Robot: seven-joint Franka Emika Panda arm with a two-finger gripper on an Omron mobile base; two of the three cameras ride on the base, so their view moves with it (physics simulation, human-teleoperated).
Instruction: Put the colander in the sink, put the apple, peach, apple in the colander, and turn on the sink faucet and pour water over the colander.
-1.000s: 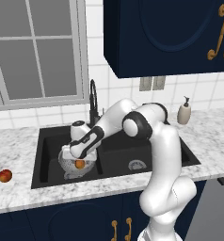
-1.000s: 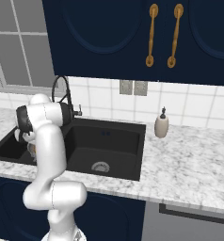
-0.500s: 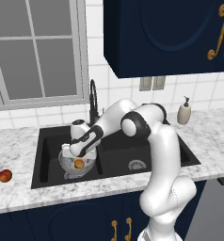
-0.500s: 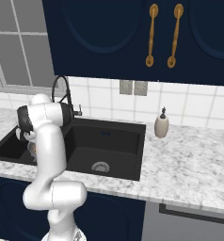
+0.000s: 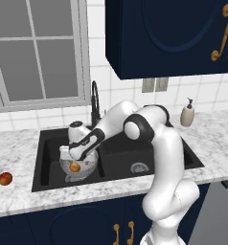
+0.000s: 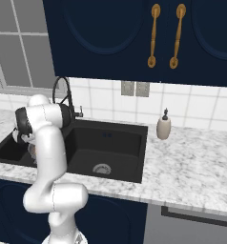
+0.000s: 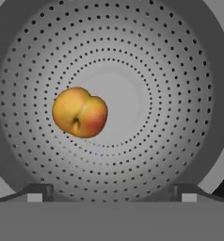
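Hand view: peach (image 7: 80, 112) is lying in colander (image 7: 180, 70), approx 8 o'clock of bowl centre.
Jaws: you're seeing them spread wide, holding nothing.
Next: apples (image 5: 5, 178) are waiting on counter (image 5: 20, 196), approx 9 o'clock of sink (image 5: 49, 143).

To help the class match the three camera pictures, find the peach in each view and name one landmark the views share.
Left base view: the peach lies in the colander, in the left basin, lower left of centre.
Right base view: I cannot make the peach out; the arm covers that basin.
Hand view: the peach lies left of centre on the colander's floor.
Shared landmark: the colander.
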